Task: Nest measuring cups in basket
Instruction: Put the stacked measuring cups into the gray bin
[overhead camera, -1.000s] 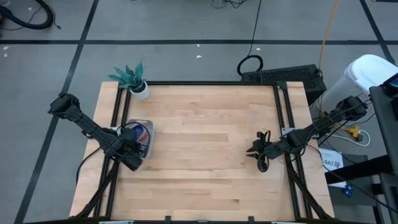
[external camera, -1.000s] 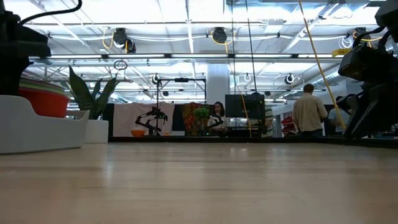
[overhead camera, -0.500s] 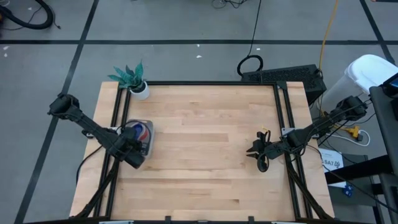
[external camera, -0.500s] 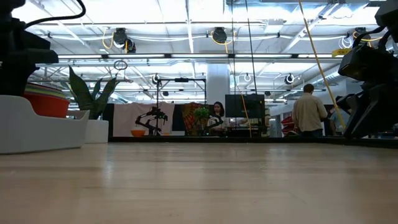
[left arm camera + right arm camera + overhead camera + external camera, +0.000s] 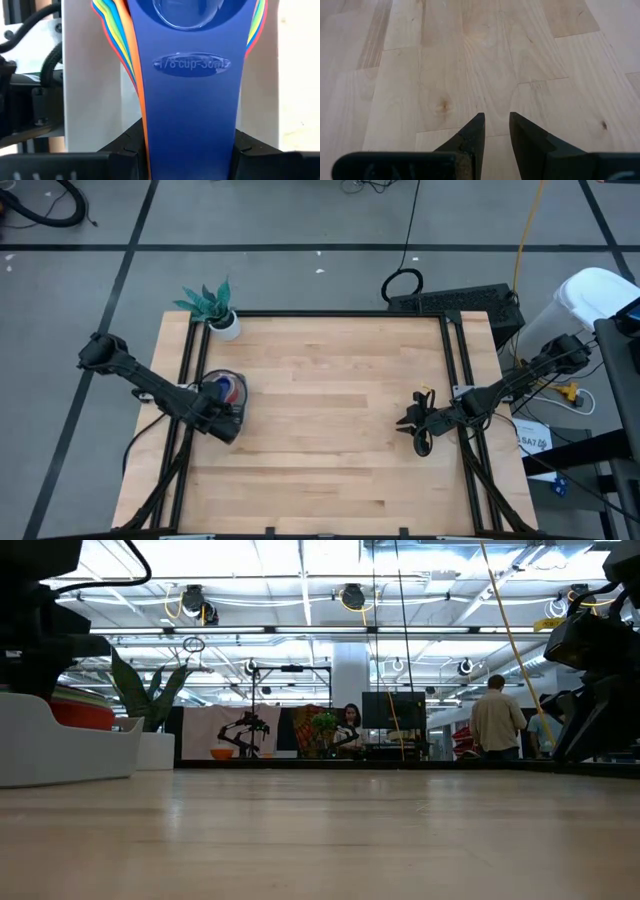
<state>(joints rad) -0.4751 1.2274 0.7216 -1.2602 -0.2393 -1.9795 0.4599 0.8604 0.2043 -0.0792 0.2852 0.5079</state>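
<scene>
Since a second ago the left gripper [image 5: 222,423] has slid a little toward the table's middle along the near end of the basket [image 5: 238,387], and in the low view the dark arm now hides more of the red cup rim; the right arm has not moved.

From the left wrist, the left gripper's two dark fingers [image 5: 125,145] stand on either side of the dark blue handle [image 5: 190,100] marked 1/8 cup, closed on it part-way. That handle lies on top of the nested measuring cups [image 5: 117,40], whose orange, yellow, green, light blue and red edges fan out beneath it. The stack sits inside the pale basket at the left side of the wooden table [image 5: 330,400], with the red and blue bowls [image 5: 226,388] showing from above just beyond the gripper. From table height, a strip of red cup [image 5: 80,710] peeks over the basket wall [image 5: 60,745].

The right gripper [image 5: 420,427] hangs over bare wood near the table's right edge, well apart from the basket. Its fingers [image 5: 472,132] stand a narrow gap apart with nothing between them.

A small white pot with a green plant [image 5: 222,320] stands at the far left corner, near the basket but not touching it. Beyond the table, people [image 5: 496,720] stand and sit in the room
</scene>
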